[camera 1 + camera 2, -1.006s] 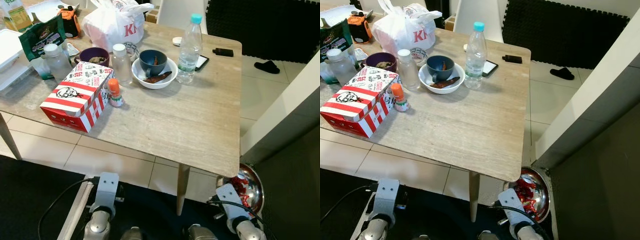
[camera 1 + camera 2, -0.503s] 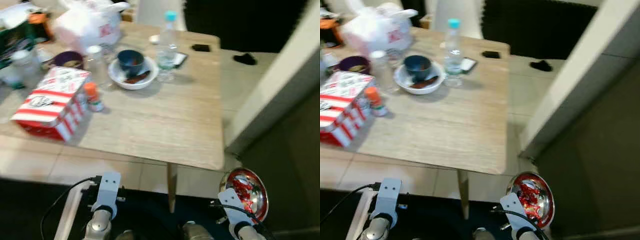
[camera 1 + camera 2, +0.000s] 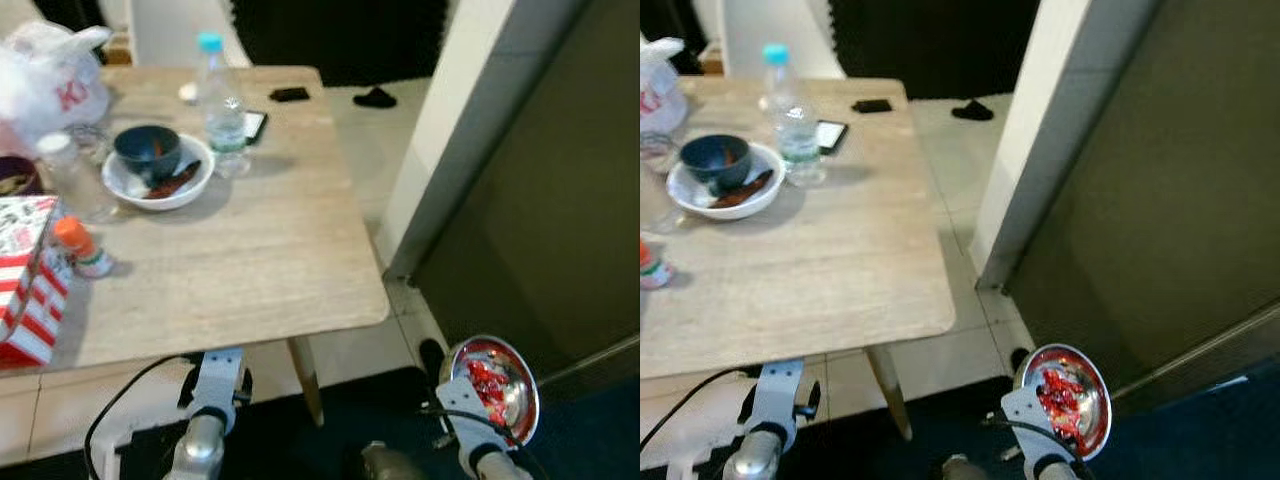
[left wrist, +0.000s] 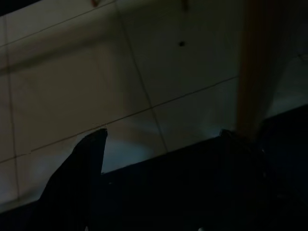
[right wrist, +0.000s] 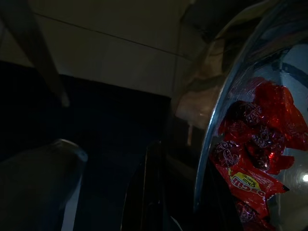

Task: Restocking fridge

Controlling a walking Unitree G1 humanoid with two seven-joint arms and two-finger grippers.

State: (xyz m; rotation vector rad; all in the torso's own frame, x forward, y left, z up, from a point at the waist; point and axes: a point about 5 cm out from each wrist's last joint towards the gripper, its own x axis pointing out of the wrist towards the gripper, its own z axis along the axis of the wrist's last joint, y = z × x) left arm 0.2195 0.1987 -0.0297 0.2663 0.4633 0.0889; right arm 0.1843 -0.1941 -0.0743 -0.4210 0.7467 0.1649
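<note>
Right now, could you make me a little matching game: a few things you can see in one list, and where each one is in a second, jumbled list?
Things:
1. metal bowl of red sweets
2. water bottle
3. dark blue cup
4. black slipper

Places:
A. inside the white bowl
B. on the tiled floor beyond the table
C. held at the right end effector
D. upright on the table beside a phone

Pairs: 1-C, 2-D, 3-A, 4-B

View has swung right: table (image 3: 250, 270) shifted left, dark door (image 3: 540, 200) fills right.
</note>
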